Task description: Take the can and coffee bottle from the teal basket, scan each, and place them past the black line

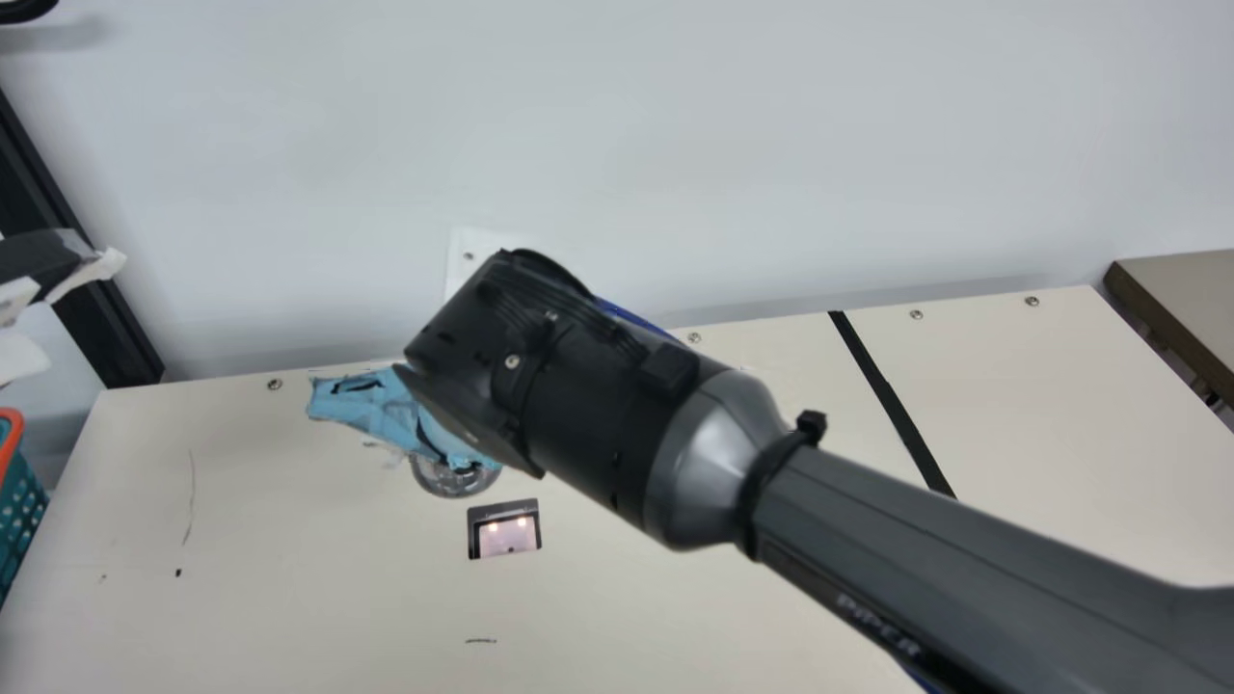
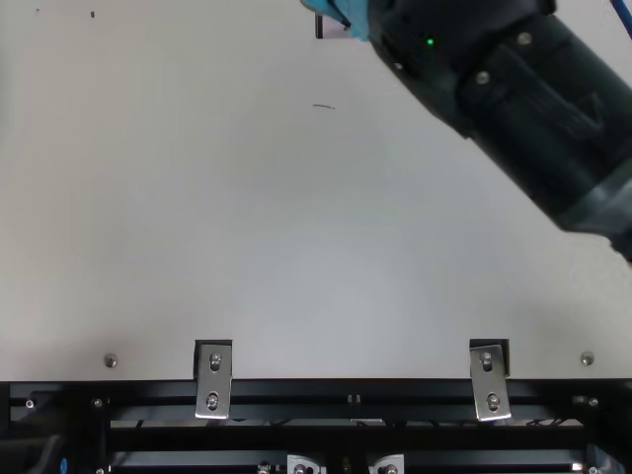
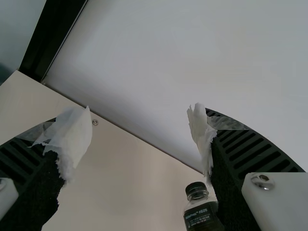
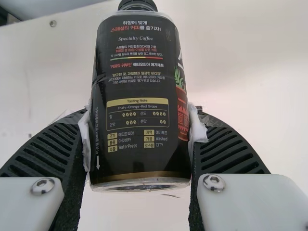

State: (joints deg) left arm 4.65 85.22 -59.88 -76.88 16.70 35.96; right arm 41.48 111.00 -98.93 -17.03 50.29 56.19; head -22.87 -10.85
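Note:
My right gripper [image 1: 395, 414], wrapped in light blue at its end, hangs just behind the scanner window [image 1: 505, 530], partly covered by its own arm. A clear round bottle base [image 1: 455, 477] shows beneath it. In the right wrist view my right gripper [image 4: 140, 134] is shut on the black coffee bottle [image 4: 139, 91], fingers on both sides, cap pointing away. At the main view's left edge is my left gripper [image 1: 72, 313]. My left gripper [image 3: 142, 130] stands open with nothing between its tips; beside one finger appears a dark-labelled bottle [image 3: 199, 211], possibly the same one.
Part of the teal basket [image 1: 19, 511] with its orange rim stands at the left. A black line [image 1: 892, 400] crosses the table on the right, behind the right arm. A pale wall [image 1: 771, 154] rises at the table's back edge, and a dark post [image 1: 72, 241] stands at the left.

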